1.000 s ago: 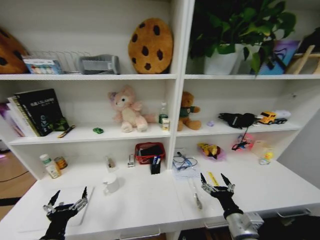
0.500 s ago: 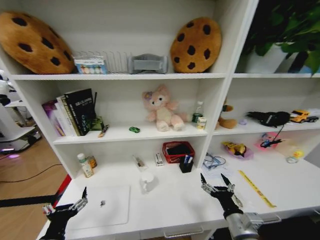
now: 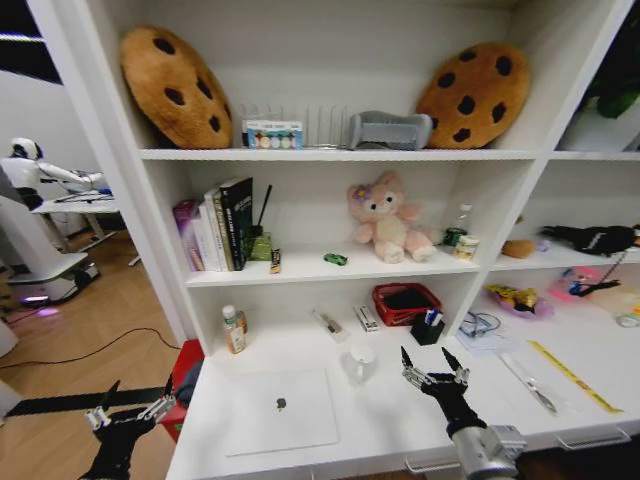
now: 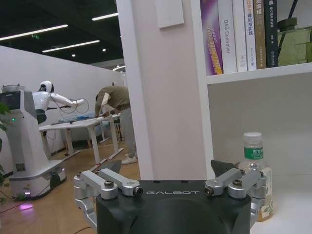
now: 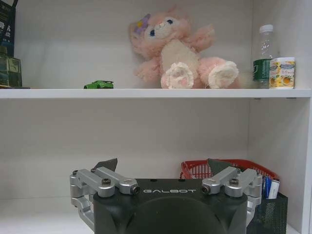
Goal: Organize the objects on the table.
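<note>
White surface (image 3: pixel 400 420) runs under the shelves (image 3: pixel 320 268). At far left the left tool (image 3: pixel 130 405) hangs off the surface's left end, over the wooden floor (image 3: pixel 90 340), fingers spread and empty. Right of it, the silver laptop (image 3: pixel 280 410) lies closed and flat near the front edge. A bottle (image 3: pixel 234 329) stands farther back, by the unit's left wall. On the middle shelf a green car (image 3: pixel 336 259) sits just left of a pink plush (image 3: pixel 387 217). A white mug (image 3: pixel 360 362) stands right of the laptop. The right tool (image 3: pixel 432 371) hovers over the surface near the mug, fingers apart, gripping nothing. Behind it stand a red basket (image 3: pixel 405 301) and a pen cup (image 3: pixel 428 328).
</note>
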Controlling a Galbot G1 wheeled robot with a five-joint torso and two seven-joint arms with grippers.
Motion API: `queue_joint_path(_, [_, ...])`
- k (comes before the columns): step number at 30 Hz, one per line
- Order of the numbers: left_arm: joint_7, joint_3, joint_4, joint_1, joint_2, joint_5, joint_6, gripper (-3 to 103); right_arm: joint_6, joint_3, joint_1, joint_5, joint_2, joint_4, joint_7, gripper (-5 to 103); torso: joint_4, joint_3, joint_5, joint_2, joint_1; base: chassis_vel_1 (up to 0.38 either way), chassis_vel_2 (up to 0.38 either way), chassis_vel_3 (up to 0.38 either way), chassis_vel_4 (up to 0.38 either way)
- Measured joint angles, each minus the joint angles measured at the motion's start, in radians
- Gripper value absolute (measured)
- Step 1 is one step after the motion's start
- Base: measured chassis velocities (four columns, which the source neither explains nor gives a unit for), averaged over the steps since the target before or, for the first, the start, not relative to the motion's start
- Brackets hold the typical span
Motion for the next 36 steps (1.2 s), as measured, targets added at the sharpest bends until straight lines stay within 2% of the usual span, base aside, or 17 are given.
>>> queue_joint_path(8, [0.001, 0.001, 0.0, 0.0, 0.0, 0.0, 0.0, 100, 0.0, 0.001, 0.0, 0.0, 0.0, 0.0, 0.001, 100, -0.0007, 0.0, 0.0007, 0.0, 0.0, -0.083, -0.038, 0.052, 0.035])
queue_joint_path(15, [0.001, 0.001, 0.0, 0.0, 0.0, 0.0, 0.0, 100, 0.0, 0.0, 0.0, 0.0, 0.0, 0.0, 0.001, 100, -0.0004, 0.0, 0.0001, 0.0, 0.0, 0.085, -0.058, -0.082, 0.082])
queue_joint_path(26, [0.001, 0.0, 0.0, 0.0, 0.0, 0.0, 0.0, 100, 0.0, 0.0, 0.0, 0.0, 0.0, 0.0, 0.0, 100, -0.0005, 0.0, -0.0003, 0.0, 0.0, 0.189, -0.179, -0.218, 0.192])
queue_joint_path(31, [0.001, 0.0, 0.0, 0.0, 0.0, 0.0, 0.0, 100, 0.0, 0.0, 0.0, 0.0, 0.0, 0.0, 0.0, 100, -0.0005, 0.0, 0.0007, 0.0, 0.0, 0.263, -0.278, -0.283, 0.291])
queue_joint_path(36, [0.001, 0.0, 0.0, 0.0, 0.0, 0.0, 0.0, 100, 0.0, 0.0, 0.0, 0.0, 0.0, 0.0, 0.0, 100, -0.0004, 0.0, -0.0003, 0.0, 0.0, 0.348, -0.338, -0.348, 0.343])
